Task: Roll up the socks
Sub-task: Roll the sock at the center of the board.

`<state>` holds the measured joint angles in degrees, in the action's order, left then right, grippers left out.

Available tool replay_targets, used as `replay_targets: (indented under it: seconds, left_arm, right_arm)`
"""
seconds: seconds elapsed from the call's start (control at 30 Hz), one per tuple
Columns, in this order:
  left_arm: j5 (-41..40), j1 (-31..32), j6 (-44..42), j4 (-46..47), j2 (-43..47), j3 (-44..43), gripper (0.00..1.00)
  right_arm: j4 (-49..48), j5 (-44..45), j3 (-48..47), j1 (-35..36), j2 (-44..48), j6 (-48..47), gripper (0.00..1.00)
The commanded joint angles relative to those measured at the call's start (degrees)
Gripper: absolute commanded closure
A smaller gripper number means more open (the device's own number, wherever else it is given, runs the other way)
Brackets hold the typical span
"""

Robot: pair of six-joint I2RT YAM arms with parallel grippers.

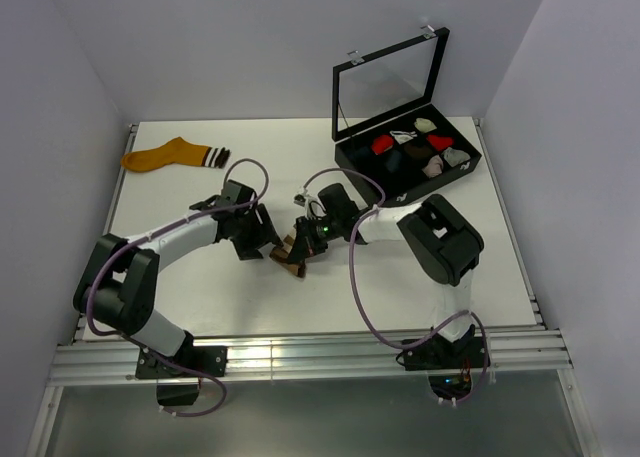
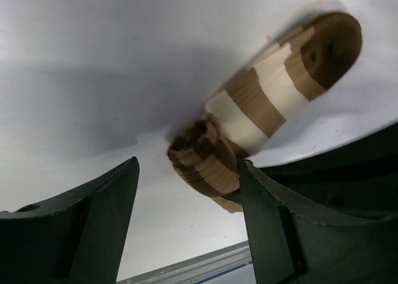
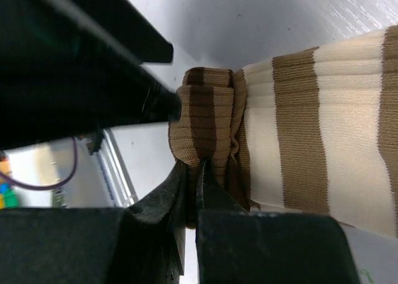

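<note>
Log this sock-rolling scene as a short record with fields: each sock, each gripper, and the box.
Brown striped sock: table centre, one end bunched into a partial roll
Orange sock: lying flat, far left, untouched
Left gripper: open, rolled end just beyond its fingertips
Right gripper: shut on the rolled end
Black box: lid up, far right, small sock bundles inside

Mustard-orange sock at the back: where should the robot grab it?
Probably the dark striped cuff, pinched from above. The mustard-orange sock lies flat on the table, and its cuff end faces the table's middle, likely the easiest end to reach.
</note>
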<state>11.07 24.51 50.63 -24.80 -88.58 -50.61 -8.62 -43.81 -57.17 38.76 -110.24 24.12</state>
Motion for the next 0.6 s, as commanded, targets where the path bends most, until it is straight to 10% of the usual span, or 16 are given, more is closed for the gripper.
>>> replay_targets:
  seconds: [0.0,0.37,0.57]
  left_arm:
    - [1.5,1.9,2.7,4.4,1.1,0.2,0.31]
    - [0.4,3.6,1.3,3.0,-6.9,-2.8,0.47]
    - [-1.2,3.8,-1.0,-1.1,-9.8,-5.2,0.61]
  right_arm:
    - [0.4,-4.6,-1.0,-1.1,-3.0,2.5,1.0]
    - [0.1,-2.9,-0.8,-1.7,-4.6,3.2,0.99]
    - [1.7,1.8,-0.1,-1.6,-0.1,1.5,0.81]
